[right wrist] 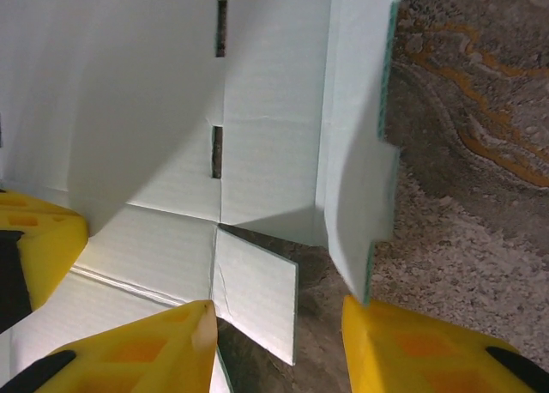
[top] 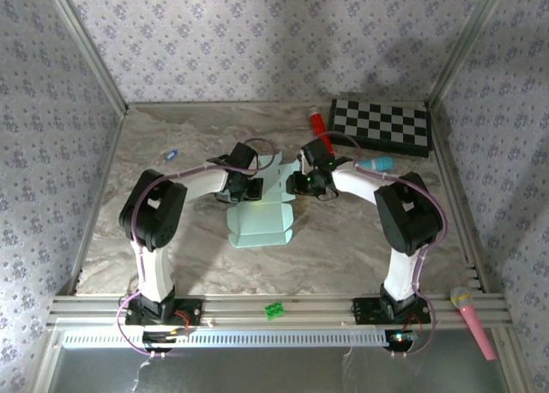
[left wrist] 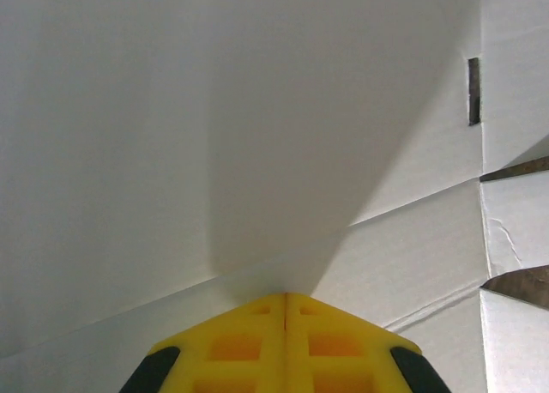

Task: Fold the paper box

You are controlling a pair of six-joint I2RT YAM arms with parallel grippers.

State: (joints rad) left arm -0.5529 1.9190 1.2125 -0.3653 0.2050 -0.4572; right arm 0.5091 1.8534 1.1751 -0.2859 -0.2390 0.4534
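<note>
The paper box is a pale mint-green die-cut card lying half folded on the marble table between both arms. My left gripper rests on its back part. In the left wrist view this gripper is shut, its tips pressed against the white inner face of the paper box at the foot of a raised panel, and no card shows between the fingers. My right gripper stands open around a small corner flap. A raised side flap hangs just above its right finger.
A checkerboard lies at the back right, with a red cylinder beside it and a teal toy microphone in front. A pink microphone and a small green piece sit on the front rail. A small blue item lies at the back left.
</note>
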